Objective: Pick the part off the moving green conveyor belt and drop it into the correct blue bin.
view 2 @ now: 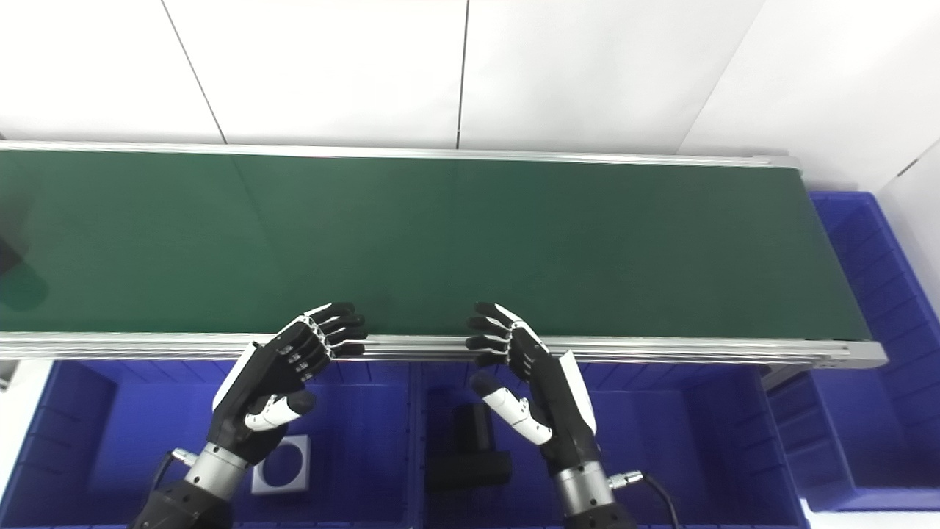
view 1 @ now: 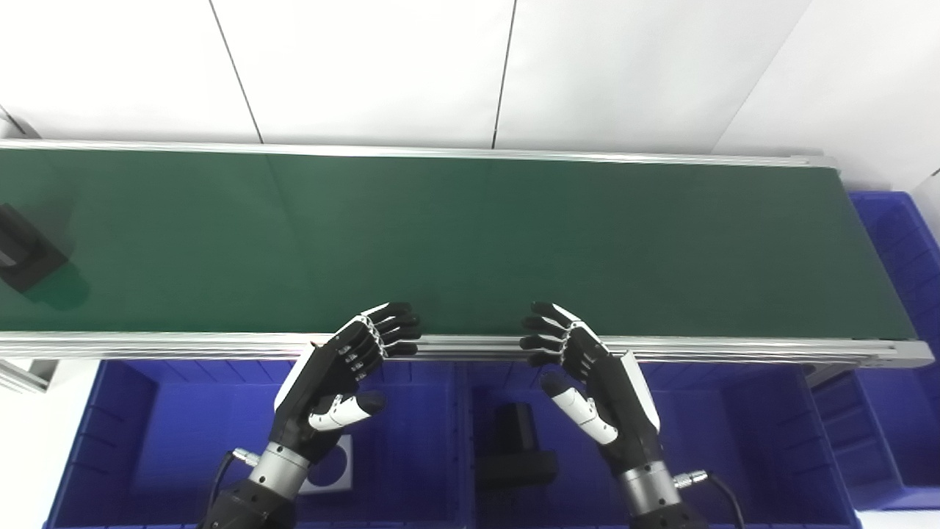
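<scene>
Below each spread robot hand [view 1: 334,382] [view 1: 598,382], blue bins [view 1: 110,441] hold parts [view 1: 514,448].

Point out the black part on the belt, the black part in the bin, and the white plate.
Black part on the belt [view 1: 26,253]: left eye view, its top face.
Black part in the bin [view 1: 514,448]: left eye view, its middle.
White plate [view 2: 283,465]: right eye view, its rim.

Black part [view 1: 26,253] seen at far left of green belt [view 1: 470,242]; left hand [view 1: 345,382] and right hand [view 1: 587,382] held open, empty, above blue bins [view 1: 147,441].
</scene>
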`<action>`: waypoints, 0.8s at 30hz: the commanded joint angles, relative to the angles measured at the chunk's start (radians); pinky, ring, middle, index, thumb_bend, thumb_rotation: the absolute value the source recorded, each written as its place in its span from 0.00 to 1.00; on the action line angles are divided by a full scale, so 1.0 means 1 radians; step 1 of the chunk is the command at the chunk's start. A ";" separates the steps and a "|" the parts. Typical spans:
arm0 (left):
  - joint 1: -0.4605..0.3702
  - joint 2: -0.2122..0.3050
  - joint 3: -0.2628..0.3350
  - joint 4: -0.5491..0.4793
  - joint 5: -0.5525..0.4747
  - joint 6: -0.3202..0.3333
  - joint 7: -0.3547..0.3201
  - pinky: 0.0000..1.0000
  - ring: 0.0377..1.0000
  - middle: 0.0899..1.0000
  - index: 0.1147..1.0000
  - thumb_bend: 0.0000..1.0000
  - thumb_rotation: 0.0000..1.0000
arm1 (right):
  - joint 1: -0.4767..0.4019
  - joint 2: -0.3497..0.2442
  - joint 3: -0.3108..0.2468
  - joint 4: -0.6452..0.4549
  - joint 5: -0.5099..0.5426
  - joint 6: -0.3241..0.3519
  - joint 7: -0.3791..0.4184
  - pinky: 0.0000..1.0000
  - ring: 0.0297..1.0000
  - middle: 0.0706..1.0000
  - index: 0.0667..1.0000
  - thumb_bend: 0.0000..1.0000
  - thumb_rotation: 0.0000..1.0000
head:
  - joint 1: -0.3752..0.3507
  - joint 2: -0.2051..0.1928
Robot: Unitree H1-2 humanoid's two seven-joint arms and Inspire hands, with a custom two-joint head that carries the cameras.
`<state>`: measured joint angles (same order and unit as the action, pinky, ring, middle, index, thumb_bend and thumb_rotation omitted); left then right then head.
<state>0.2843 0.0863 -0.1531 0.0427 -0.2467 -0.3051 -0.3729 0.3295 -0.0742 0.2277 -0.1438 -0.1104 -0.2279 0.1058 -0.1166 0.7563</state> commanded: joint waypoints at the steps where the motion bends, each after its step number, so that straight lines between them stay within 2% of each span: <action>1: -0.013 -0.005 -0.004 -0.019 -0.003 -0.037 -0.008 0.73 0.76 0.77 0.77 0.96 0.52 | -0.005 0.003 -0.002 -0.021 0.013 -0.046 0.002 0.63 0.71 0.78 0.83 0.67 0.74 | 0.000 0.001; 16: -0.013 -0.007 -0.006 -0.016 -0.007 -0.038 -0.011 0.73 0.76 0.77 0.77 0.96 0.51 | -0.005 0.000 -0.004 -0.017 0.013 -0.051 0.001 0.63 0.71 0.78 0.83 0.67 0.75 | 0.007 -0.004; 24: -0.019 -0.014 -0.011 -0.002 -0.008 -0.042 -0.014 0.73 0.76 0.77 0.77 0.97 0.51 | -0.014 -0.008 -0.007 0.001 0.016 -0.074 0.004 0.62 0.70 0.78 0.83 0.66 0.74 | 0.056 -0.017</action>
<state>0.2819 0.0838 -0.1578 0.0520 -0.2464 -0.3057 -0.3733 0.3267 -0.0809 0.2247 -0.1332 -0.1104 -0.2298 0.1060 -0.0660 0.7409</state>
